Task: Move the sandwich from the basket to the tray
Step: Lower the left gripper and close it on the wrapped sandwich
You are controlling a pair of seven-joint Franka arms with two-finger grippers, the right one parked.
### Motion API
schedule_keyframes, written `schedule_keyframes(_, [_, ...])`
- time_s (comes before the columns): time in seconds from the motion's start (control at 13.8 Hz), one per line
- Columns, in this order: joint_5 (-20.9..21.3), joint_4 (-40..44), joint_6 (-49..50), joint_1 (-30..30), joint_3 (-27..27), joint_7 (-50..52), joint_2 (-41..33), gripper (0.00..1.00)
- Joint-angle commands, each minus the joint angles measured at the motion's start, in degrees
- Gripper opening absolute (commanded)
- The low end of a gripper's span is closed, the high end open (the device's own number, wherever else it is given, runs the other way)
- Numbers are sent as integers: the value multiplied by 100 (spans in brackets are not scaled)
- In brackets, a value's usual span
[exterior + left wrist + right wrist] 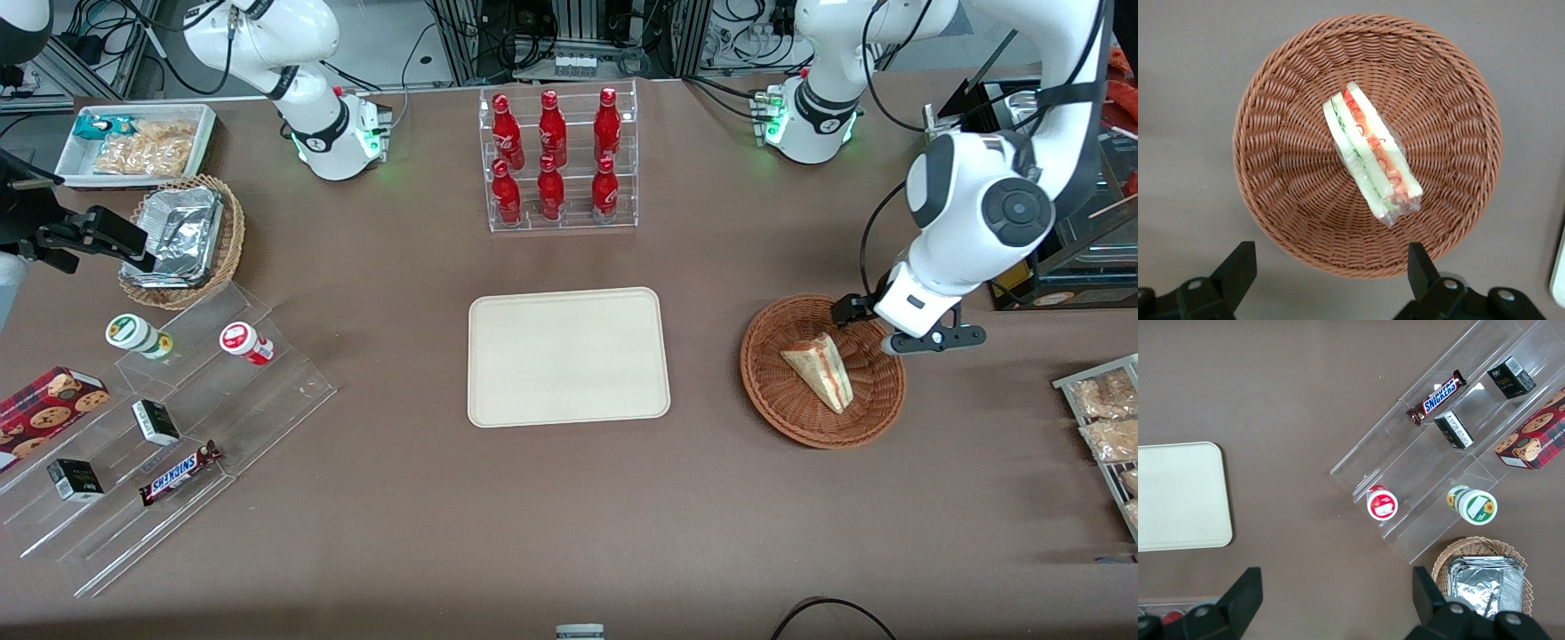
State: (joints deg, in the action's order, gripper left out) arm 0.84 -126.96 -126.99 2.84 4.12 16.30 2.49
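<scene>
Brown tabletop held the basket (822,371) with the wrapped sandwich (820,370) inside, apart from the tray (568,356), while my gripper (1331,277) hovered above its rim, fingers (1237,267) spread, my arm hiding part of that rim.

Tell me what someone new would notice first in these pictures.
Probably the sandwich lying in the reddish-brown basket, with the open gripper hovering above the basket's rim. Next, the bare cream tray mid-table, and the rack of red bottles farther from the camera.

rough woven wicker basket (1271,200), glossy film-wrapped sandwich (1371,157), matt plastic tray (567,356)
</scene>
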Motion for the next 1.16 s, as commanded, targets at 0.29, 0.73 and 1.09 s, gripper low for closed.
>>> schedule_keyframes(0.29, [-13,-13,-801,260,1,2550,453,100])
schedule_keyframes(0.73, [13,225,-1029,402,1,3749,919,100])
schedule_keyframes(1.09, [4,338,-1083,358,-25,3406,1315,100])
